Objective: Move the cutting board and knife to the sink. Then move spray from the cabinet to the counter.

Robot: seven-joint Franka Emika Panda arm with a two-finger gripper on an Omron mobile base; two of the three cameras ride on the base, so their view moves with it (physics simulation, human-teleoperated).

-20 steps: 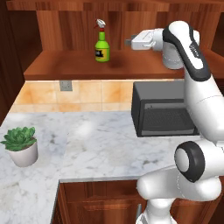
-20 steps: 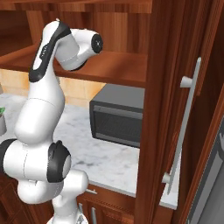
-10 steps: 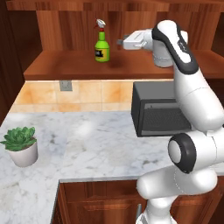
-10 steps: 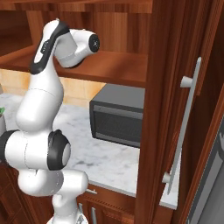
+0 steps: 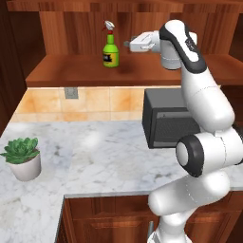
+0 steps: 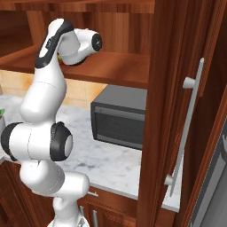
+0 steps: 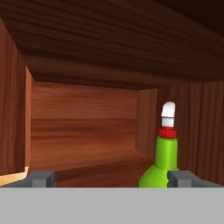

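Spray (image 5: 110,48) bottle's standing upright on the cabinet (image 5: 71,71) shelf, and my gripper (image 5: 127,44) hangs just beside it with fingers (image 7: 42,178) spread wide, gripping nothing so far.

The spray bottle (image 5: 110,47) stands on the cabinet shelf (image 5: 71,73), upper centre. Below, a plant (image 5: 23,157) sits lower left on the counter (image 5: 95,156), a microwave (image 5: 168,124) right.
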